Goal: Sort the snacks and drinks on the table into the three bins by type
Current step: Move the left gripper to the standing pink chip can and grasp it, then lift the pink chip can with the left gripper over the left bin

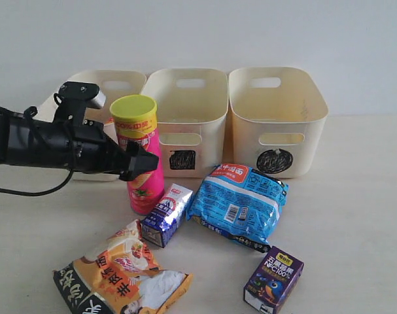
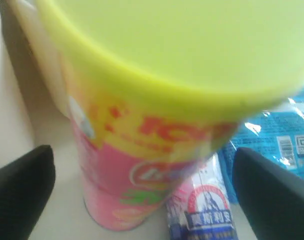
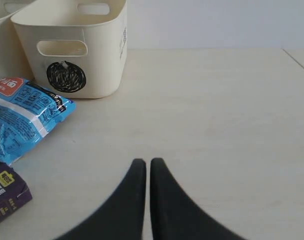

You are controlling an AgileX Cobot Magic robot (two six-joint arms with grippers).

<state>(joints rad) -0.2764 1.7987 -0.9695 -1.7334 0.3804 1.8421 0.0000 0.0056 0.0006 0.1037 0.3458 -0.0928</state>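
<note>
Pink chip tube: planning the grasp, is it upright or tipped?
Upright: the pink chip tube stands on its base, yellow lid up.

Bins (image 1: 185,104): three cream tubs, row across upper centre.
Pink tube (image 1: 146,193): upright, centre-left, yellow lid.
End effector (image 1: 140,163): black, at the tube's middle.
Blue packet (image 1: 241,203): centre, flat on tabletop (image 1: 355,216).
Purple carton (image 1: 273,280): lower right of centre.
Orange bag (image 1: 120,278): lower left.

Bright even light, soft shadows, pink chip tube (image 2: 141,165) blurred close-up
</note>
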